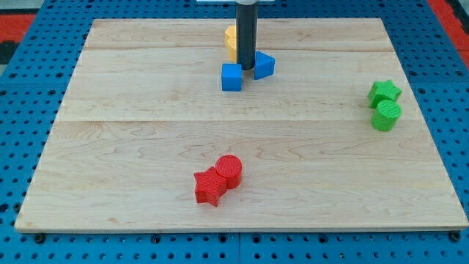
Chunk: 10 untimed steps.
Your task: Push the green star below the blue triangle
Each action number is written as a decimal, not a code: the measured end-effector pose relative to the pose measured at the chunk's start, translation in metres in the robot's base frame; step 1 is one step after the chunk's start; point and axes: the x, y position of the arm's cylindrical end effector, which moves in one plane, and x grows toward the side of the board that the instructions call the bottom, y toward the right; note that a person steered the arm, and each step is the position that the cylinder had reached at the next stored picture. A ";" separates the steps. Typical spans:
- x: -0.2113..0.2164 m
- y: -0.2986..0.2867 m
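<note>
Lying far to the view's right of my tip [246, 69], the green star [384, 92]; end effector, a bare rod, grips nothing.

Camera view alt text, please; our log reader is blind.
My tip rests between the blue cube and blue triangle, a yellow block behind. The green star and green cylinder touch at the view's right; a red star and red cylinder touch near the bottom.

A straight, dark grey cylindrical rod, smooth and unmarked, ending at my tip [246, 70].
</note>
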 end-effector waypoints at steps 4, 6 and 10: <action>-0.072 0.189; 0.000 0.312; 0.117 0.241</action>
